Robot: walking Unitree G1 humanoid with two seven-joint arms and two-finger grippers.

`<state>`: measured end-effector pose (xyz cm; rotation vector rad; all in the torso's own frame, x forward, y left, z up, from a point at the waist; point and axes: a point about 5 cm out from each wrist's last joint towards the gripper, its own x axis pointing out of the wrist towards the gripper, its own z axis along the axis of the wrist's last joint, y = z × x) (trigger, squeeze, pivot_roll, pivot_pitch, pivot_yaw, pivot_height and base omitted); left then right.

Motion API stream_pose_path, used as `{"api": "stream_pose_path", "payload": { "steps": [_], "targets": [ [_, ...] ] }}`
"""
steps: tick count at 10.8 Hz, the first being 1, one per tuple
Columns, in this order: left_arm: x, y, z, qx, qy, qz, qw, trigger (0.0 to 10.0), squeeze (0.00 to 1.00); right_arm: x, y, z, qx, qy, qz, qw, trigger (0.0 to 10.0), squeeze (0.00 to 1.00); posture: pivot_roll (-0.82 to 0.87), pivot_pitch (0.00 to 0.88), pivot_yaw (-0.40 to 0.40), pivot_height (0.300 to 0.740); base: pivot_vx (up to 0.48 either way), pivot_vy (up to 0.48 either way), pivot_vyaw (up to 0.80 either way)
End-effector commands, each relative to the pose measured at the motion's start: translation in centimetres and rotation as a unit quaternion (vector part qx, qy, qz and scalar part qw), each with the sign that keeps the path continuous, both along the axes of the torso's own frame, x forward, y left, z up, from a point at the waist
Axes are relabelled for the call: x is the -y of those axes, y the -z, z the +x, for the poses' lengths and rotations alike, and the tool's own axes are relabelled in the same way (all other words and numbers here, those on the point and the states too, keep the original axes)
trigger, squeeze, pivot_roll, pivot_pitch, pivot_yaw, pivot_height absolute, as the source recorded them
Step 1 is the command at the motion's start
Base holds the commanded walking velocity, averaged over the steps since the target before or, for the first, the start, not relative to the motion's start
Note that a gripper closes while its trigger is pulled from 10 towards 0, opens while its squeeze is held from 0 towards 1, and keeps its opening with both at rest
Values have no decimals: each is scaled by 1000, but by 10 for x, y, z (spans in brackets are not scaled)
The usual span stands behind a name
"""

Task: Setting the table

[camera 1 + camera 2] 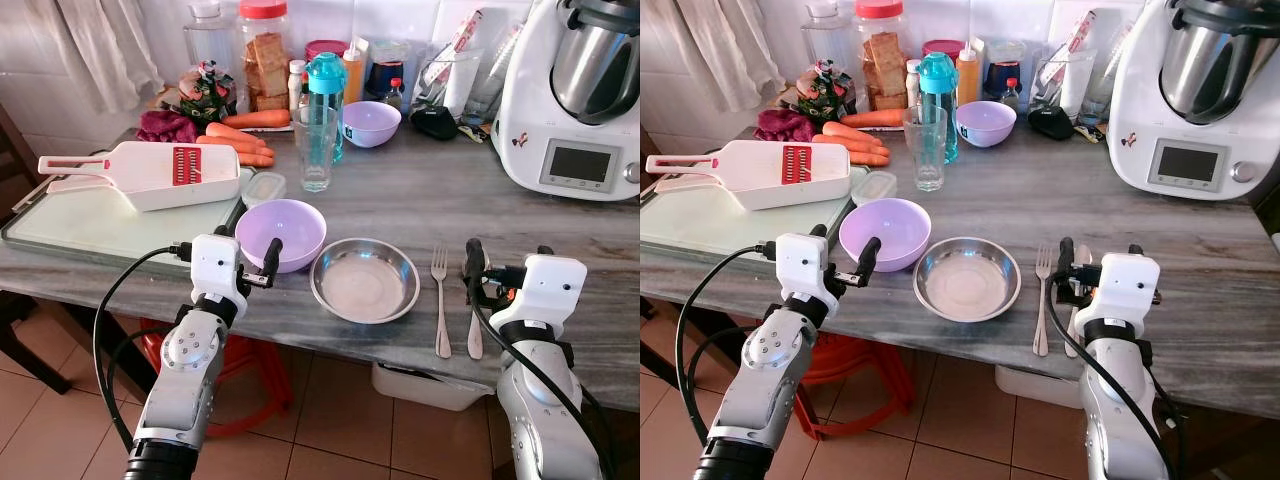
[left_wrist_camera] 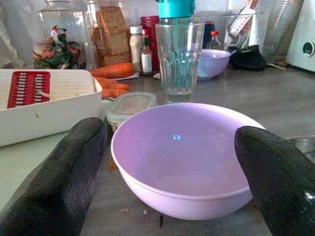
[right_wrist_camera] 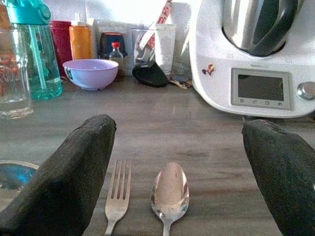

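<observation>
- Two grippers are hovering at the near edge of the grey counter [image 1: 420, 205], each with its fingers spread wide and holding nothing.
- Left gripper [image 2: 172, 167]: its black fingers [image 2: 64, 182] are standing apart on either side of the lilac bowl [image 1: 281, 232]; the bowl is sitting between them, and contact with its rim cannot be told.
- Right gripper [image 3: 179, 172]: its fingers [image 3: 69, 182] are spread wide, framing the fork [image 1: 440, 300] and the spoon [image 3: 169, 192], which are lying side by side on the counter; neither is being gripped.
- Steel plate [image 1: 365, 280]: it is resting on the counter just beside the lilac bowl, between that bowl and the fork.
- Drinking glass [image 1: 315, 148]: it is standing upright behind the lilac bowl, with a teal bottle [image 1: 327, 95] just behind it.
- Second lilac bowl [image 1: 371, 123]: it is sitting further back, near the jars and bottles by the wall.
- White slicer [image 1: 150, 172]: it is lying on the pale cutting board [image 1: 80, 230] on the robot's left, with carrots [image 1: 240, 140] behind it.
- White kitchen machine [image 1: 570, 100]: it is standing at the far right of the counter.
</observation>
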<state>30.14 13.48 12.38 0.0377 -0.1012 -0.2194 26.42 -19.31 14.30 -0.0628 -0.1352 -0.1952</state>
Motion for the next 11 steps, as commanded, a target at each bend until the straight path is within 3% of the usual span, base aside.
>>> {"api": "stream_pose_path", "payload": {
  "steps": [1,5,11],
  "targets": [
    [0,-1,2,5,1,9,1000,10000,0,1,-1,2,4,5,4,1000,10000,0,-10,0,35,740,0,0,0],
    [2,-1,2,6,5,13,1000,10000,0,3,0,5,3,10,5,1000,10000,0,-5,0,36,740,0,0,0],
    [2,0,2,4,9,20,1000,10000,0,4,-2,7,7,14,6,1000,10000,0,-6,0,44,740,-257,0,0]
  ]
}}
